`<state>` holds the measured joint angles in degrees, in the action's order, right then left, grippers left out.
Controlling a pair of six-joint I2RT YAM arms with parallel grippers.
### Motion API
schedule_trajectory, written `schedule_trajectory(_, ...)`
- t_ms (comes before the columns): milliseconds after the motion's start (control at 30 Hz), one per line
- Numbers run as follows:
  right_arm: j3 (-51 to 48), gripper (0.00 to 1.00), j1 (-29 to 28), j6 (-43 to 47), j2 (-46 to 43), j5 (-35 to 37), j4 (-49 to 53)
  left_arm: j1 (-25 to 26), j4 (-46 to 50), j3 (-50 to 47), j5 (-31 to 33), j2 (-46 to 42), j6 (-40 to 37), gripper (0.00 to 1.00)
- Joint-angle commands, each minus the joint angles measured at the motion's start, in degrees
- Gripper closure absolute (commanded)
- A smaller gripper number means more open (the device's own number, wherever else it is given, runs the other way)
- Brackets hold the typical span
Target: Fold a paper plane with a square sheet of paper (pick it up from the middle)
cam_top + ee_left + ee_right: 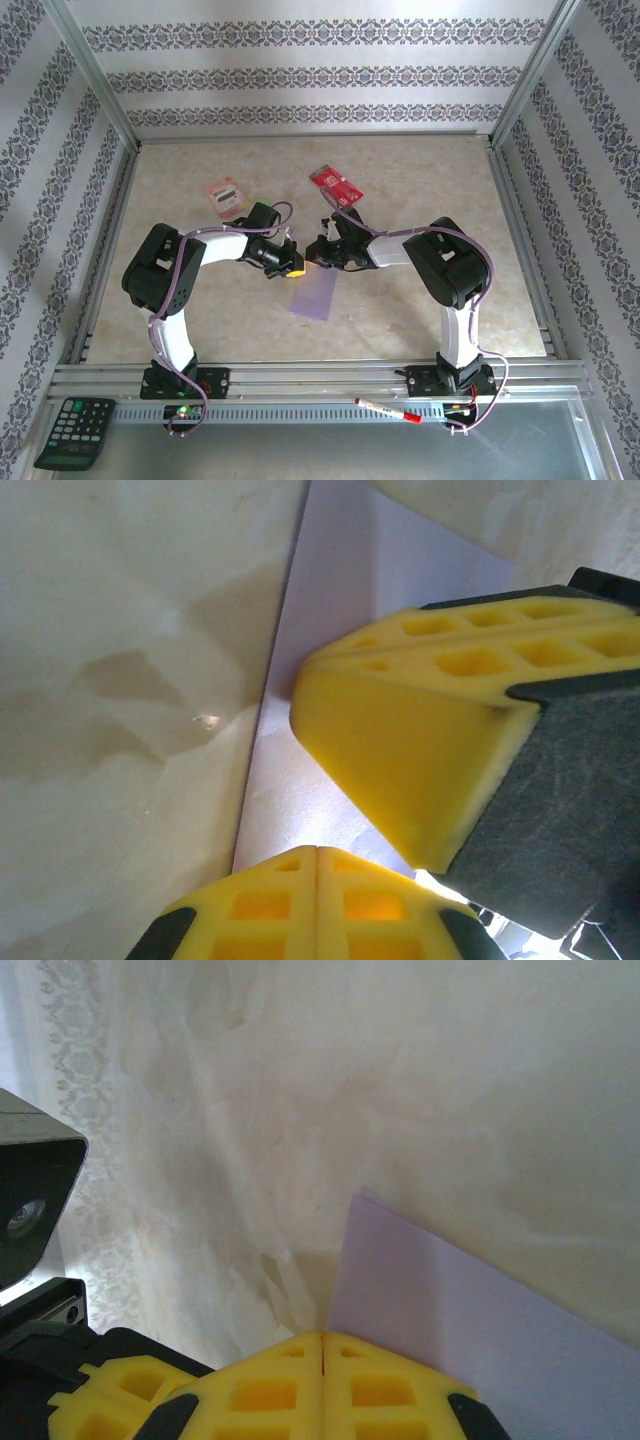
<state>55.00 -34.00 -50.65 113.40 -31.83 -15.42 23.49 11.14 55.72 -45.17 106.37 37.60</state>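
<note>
Top external view has both my arms bent inward, so my left gripper (292, 268) and right gripper (320, 256) meet almost tip to tip over the middle of the table (430, 170); the sheet (313, 295) is right below them, a pale lilac slanted shape running from my fingertips toward the near edge; it looks plain, and I see no crease in it.

Left wrist view: my left jaws are pressed shut, yellow pads flush along one seam; the sheet (330, 630) runs up behind them, its left edge a straight line against the marbled table; the right gripper's yellow fingers (400, 750) sit just beside mine, over the paper.

Right wrist view: my right jaws are shut as well, pads together; one edge of the sheet (480, 1340) comes right down to that seam, and the paper spreads off to the right; I cannot tell whether either pair of jaws has the paper pinched or only touches it.

Toward the far edge, a pink packet (225, 195) lies left of the middle and a red card (335, 187) lies just right of it, both well apart from the sheet; a red pen (385, 410) lies on the rail near my right base; a calculator (75, 432) lies off the table's near left corner.
</note>
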Motion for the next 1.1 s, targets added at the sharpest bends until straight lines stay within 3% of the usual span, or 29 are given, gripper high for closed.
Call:
schedule_trajectory(0,-3.4,1.0,0.0,1.0,3.5,6.7,8.7,-0.5,-1.0,-1.8,-1.4,1.7,-0.5,1.0)
schedule_trajectory(533,-4.3,1.0,0.0,-2.0,3.0,10.9,9.9,1.0,-0.1,-9.0,-2.3,-0.3,-2.6,1.0)
schedule_trajectory(1067,-4.8,1.0,-0.1,-2.6,3.3,12.2,10.0,5.4,-4.2,-16.5,-3.6,-5.3,0.9,0.99)
